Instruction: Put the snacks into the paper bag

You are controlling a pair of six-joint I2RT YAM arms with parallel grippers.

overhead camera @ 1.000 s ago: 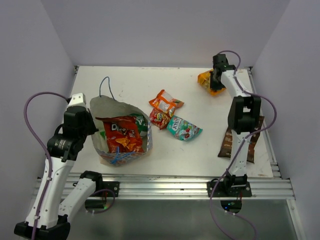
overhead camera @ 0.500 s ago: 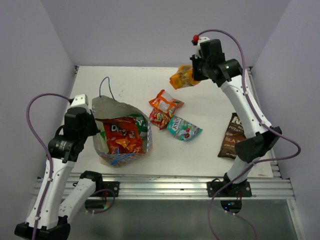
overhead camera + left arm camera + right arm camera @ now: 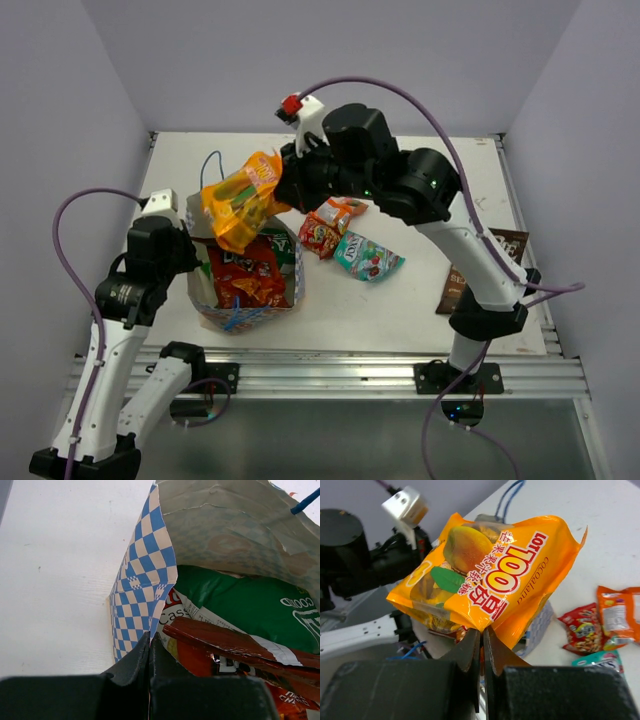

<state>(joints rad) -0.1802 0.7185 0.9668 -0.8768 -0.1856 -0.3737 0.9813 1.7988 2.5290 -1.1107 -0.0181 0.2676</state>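
The right gripper (image 3: 481,636) is clamped on the lower edge of a yellow-orange packet (image 3: 240,200). It holds the packet in the air over the open mouth of the paper bag (image 3: 232,316), clear of the bench (image 3: 400,320). The wrist view shows the packet printed with fruit and the number 100, with the two fingers pinched tight on the foil.

The paper bag sits near the front left corner of the bench, its mouth open toward the overhead camera. A blue string handle (image 3: 210,170) loops out behind it toward the far edge. The left gripper (image 3: 150,642) is closed on the bag's left rim, its fingers together on the blue-checked paper. Inside the bag lie a red chip packet (image 3: 240,282) and, under and behind it, a green packet (image 3: 250,600).

Three packets lie close together on the middle of the bench, just right of the bag:
- an orange packet (image 3: 337,212)
- a small red packet (image 3: 318,237) touching it
- a teal packet (image 3: 367,257) nearest the front edge

A dark brown packet (image 3: 503,243) lies near the right edge, partly hidden behind the right arm.
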